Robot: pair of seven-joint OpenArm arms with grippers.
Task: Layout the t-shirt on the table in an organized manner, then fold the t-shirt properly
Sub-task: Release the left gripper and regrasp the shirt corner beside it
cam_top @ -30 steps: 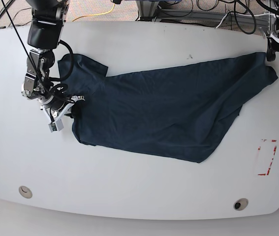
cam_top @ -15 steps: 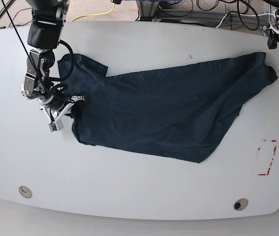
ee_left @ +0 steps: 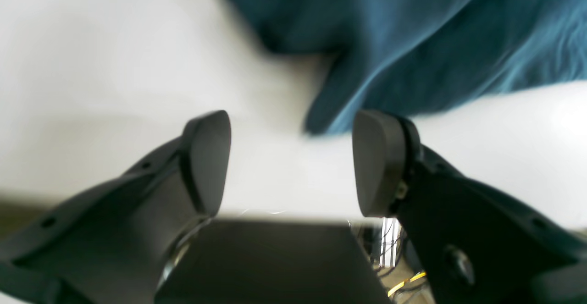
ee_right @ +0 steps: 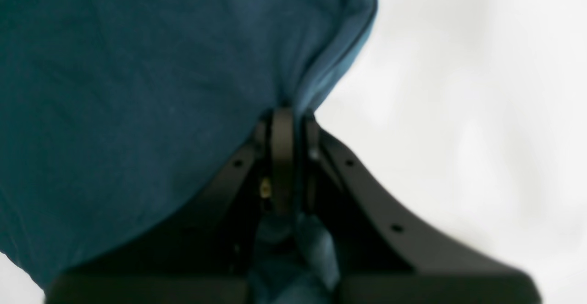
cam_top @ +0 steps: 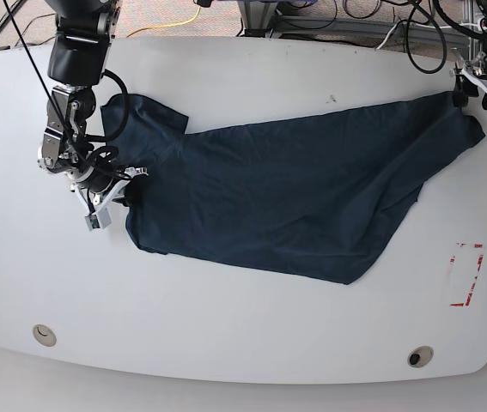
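My right gripper point(cam_top: 116, 196) pinched the t-shirt point(cam_top: 295, 197) edge, while my left gripper point(ee_left: 291, 162) stood released above the table point(cam_top: 243, 343).

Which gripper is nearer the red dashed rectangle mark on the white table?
Left. The left gripper hovers open at the far edge near the t-shirt's corner; the right gripper grips the dark navy-teal t-shirt across the table.

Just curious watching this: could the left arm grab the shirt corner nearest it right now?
Probably yes. The left end effector is open, and the t-shirt corner lies just ahead on the bare table, nothing between them.
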